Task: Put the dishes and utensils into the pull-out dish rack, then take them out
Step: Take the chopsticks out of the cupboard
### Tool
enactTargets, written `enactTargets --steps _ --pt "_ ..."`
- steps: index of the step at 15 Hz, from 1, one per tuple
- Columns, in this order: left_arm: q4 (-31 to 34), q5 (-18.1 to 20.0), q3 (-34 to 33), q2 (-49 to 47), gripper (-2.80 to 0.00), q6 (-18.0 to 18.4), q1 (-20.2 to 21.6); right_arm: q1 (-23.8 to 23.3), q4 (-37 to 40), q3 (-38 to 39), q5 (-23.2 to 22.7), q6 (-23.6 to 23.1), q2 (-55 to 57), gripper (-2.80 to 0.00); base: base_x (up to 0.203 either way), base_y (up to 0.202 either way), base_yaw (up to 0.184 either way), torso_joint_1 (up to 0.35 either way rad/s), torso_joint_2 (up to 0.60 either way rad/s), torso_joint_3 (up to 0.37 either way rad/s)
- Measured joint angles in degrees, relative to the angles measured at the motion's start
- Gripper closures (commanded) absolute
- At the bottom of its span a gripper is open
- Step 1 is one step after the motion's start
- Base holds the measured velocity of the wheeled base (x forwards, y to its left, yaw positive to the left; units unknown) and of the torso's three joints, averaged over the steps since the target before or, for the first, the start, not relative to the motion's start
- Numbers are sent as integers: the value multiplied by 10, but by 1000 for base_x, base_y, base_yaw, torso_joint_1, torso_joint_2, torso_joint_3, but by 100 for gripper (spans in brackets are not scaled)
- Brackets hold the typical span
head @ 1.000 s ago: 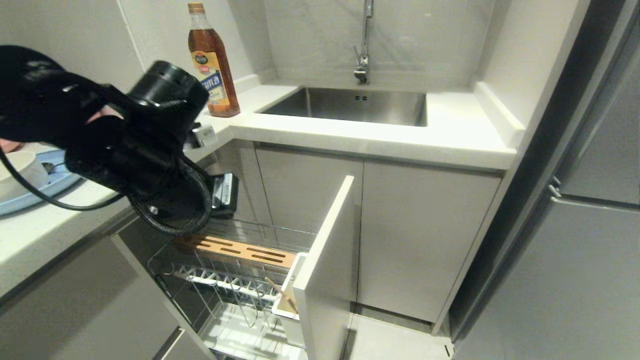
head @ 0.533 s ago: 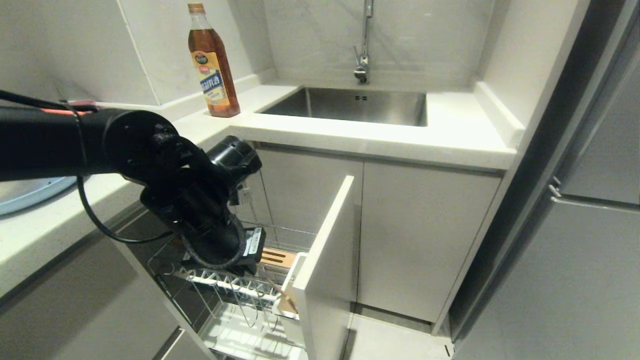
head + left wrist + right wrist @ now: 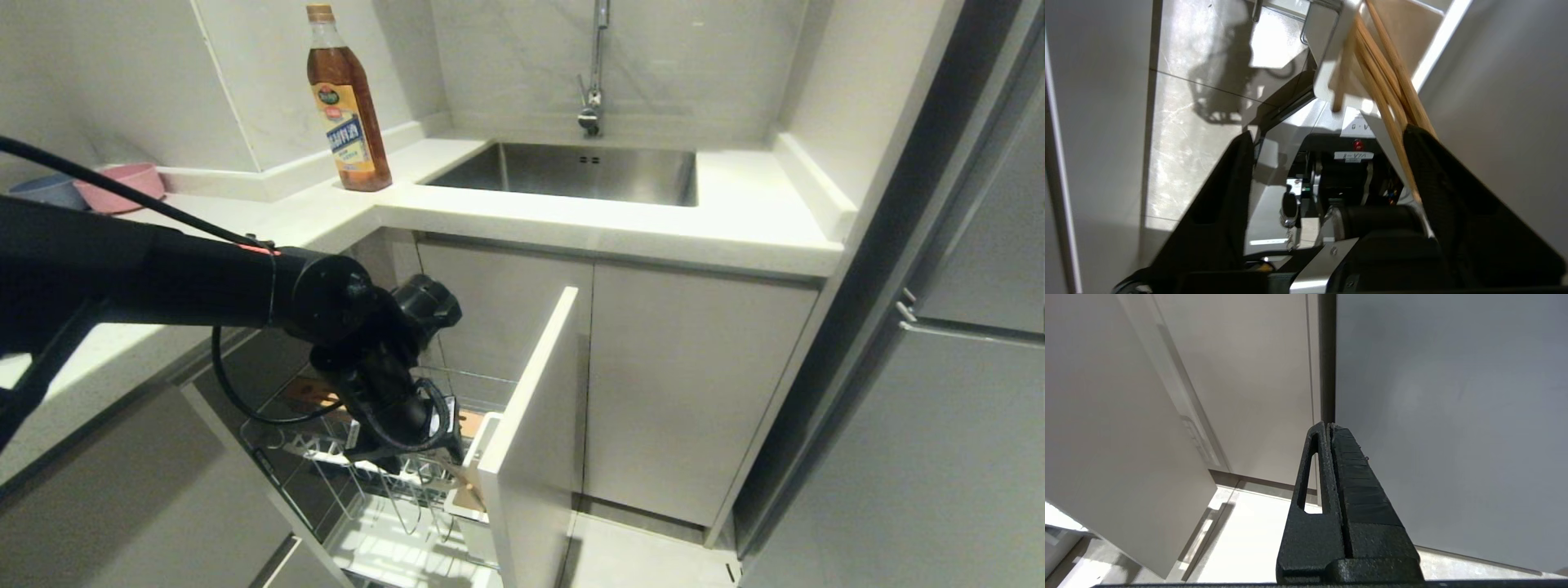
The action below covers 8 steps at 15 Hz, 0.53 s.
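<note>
Where chopsticks (image 3: 1392,85) lean, left claw (image 3: 1327,134) gapes — touching one finger (image 3: 1437,171).

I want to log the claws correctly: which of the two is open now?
The left claw, fingers spread wide beside the chopsticks; the right claw has its fingers pressed together.

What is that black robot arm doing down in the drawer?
The left gripper is reaching down into the pull-out dish rack, right at the white cup by its front panel. Its fingers are spread apart around the wooden chopsticks, which stand leaning in that cup. The right gripper is shut and parked off to the side, holding nothing.
</note>
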<state>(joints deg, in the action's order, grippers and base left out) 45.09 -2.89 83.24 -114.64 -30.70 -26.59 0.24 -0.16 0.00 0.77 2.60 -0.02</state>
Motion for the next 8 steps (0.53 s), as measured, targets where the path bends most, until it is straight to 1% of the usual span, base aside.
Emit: enactTargets --steps 2,5,8 --pt "-11 0 6 -17 -280 -17 4 0 0 0 0 0 0 0 0 0 0 0 0 0" --pt "-27 0 12 -39 -280 -31 11 0 0 0 0 0 0 0 0 0 0 0 0 0" --pt "-30 1 21 -61 -280 -43 12 0 0 0 0 0 0 0 0 0 0 0 0 0"
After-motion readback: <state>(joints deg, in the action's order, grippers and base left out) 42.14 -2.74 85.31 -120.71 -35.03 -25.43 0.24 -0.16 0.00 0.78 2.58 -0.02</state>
